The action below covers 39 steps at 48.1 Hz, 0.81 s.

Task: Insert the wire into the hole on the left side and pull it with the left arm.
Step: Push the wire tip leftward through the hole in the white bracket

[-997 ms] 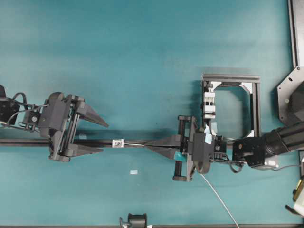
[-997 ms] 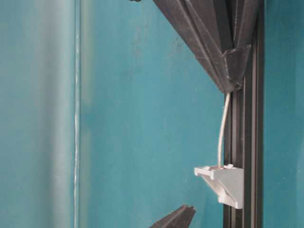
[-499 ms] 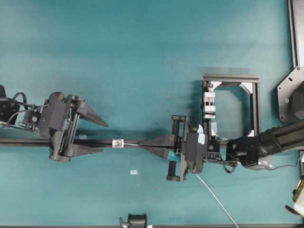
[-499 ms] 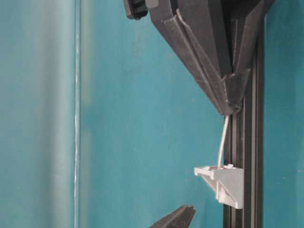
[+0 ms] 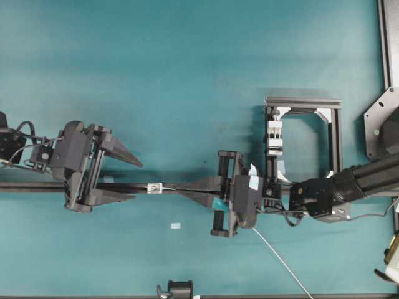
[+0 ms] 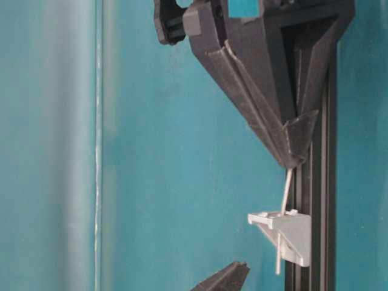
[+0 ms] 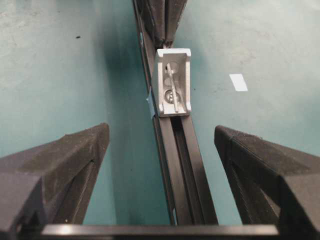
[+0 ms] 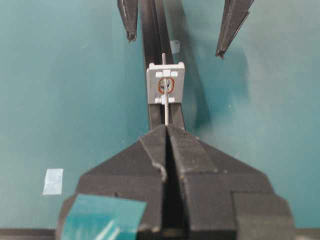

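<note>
Two grippers faced each other along the black rail (image 5: 37, 185), and the threading step was under way: my right gripper (image 8: 166, 131), its fingers pressed fully together, pinched the thin pale wire (image 8: 165, 107) and had its tip through the hole (image 8: 166, 86) in the small silver bracket (image 5: 154, 187) mounted on the rail. In the table-level view a short end of wire showed just past the far face of the bracket, and in my left wrist view it slanted out of the bracket's opening. The rest of the wire trailed behind my right gripper toward the table's near edge. My left gripper (image 5: 136, 180) hung near the bracket with its plain black fingers (image 7: 60, 160) spread wide on either side of the rail, holding nothing. Insertion looked nearly done, I judged; next I would need to bring my left fingers forward around that short protruding end, close on it squarely, then have my right let go before pulling
</note>
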Available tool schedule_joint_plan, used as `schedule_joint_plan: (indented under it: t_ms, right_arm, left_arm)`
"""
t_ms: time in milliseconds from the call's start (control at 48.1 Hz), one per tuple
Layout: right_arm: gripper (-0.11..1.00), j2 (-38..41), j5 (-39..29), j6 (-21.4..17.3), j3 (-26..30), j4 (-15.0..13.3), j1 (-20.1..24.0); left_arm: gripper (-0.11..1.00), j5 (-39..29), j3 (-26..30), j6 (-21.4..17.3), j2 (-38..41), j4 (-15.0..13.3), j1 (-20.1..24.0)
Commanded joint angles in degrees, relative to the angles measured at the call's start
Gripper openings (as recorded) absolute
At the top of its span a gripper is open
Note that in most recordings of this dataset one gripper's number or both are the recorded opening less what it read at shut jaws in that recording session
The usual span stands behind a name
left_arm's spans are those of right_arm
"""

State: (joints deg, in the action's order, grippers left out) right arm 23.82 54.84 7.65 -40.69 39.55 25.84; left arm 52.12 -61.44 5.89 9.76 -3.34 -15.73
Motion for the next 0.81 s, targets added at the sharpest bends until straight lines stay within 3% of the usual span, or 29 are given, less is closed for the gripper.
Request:
schedule_joint_plan:
  t_ms: [0, 789]
  right_arm:
    - [0.01, -0.3, 0.2, -0.1, 1.2, -0.2, -0.6]
    - [0.01, 0.7, 0.3, 0.0, 3.4, -2.1, -1.8]
  left_arm:
    - [0.78, 0.4, 0.5, 0.0, -1.4, 0.2, 0.2]
    - [0.78, 0.4, 0.7, -0.1, -1.4, 0.2, 0.2]
